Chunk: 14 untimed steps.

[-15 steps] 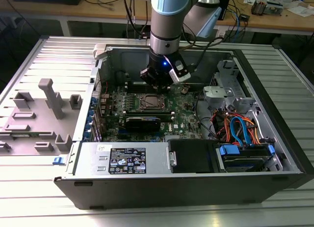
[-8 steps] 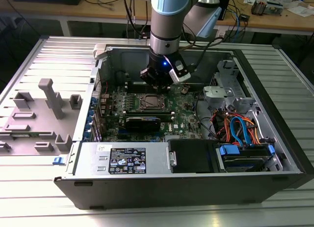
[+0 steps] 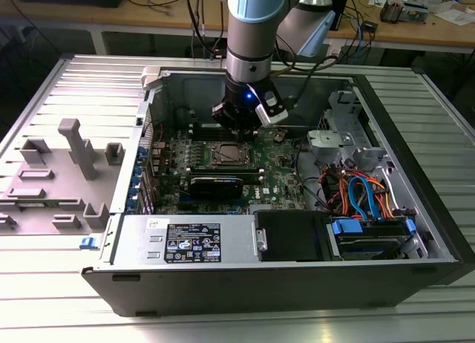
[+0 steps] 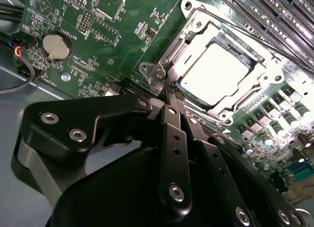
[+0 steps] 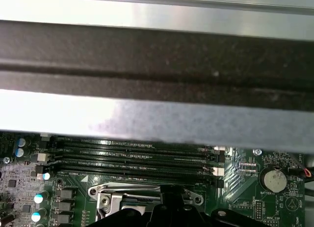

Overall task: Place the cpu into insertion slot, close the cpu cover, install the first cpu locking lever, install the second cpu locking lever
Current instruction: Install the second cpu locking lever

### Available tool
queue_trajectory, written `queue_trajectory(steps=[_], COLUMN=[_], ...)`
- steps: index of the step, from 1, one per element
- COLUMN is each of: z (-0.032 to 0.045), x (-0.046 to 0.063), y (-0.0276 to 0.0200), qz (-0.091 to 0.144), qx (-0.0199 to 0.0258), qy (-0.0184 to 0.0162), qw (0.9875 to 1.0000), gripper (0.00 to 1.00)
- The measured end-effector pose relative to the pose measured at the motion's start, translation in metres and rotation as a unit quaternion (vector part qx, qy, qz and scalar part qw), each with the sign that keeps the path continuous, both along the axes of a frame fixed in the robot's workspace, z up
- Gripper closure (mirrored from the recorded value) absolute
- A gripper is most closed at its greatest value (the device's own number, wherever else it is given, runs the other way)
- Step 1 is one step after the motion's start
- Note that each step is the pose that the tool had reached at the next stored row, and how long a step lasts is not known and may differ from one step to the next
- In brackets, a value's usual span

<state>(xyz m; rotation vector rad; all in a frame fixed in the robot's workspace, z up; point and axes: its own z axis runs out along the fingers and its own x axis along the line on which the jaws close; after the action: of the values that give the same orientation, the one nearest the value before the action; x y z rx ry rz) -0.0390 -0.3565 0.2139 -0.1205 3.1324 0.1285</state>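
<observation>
We find the pincer (image 4: 169, 92) with fingers together at the slot (image 4: 194, 28) rim, cpu (image 4: 213, 74) seated under the cover (image 4: 245, 97).

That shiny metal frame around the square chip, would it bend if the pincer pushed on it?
Probably a little: the cpu cover looks like thin sheet metal with a large window around the cpu, so likely springy. It looks screwed at its corners, so it should not slide. The closed pincer sits at its edge.
</observation>
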Motion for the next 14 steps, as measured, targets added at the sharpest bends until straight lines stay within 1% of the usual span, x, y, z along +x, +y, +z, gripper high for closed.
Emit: queue_trajectory(steps=[2, 4, 12, 14], z=[0.0, 0.0, -0.0006, 0.0016], x=[0.0, 0.0, 0.0, 0.0], y=[0.0, -0.001, -0.0104, -0.0112], qz=[0.0, 0.0, 0.0, 0.0], qx=[0.0, 0.0, 0.0, 0.0], qy=[0.0001, 0.0001, 0.0, 0.0001], qw=[1.0, 1.0, 1.0, 1.0], gripper=[0.89, 0.89, 0.89, 0.89])
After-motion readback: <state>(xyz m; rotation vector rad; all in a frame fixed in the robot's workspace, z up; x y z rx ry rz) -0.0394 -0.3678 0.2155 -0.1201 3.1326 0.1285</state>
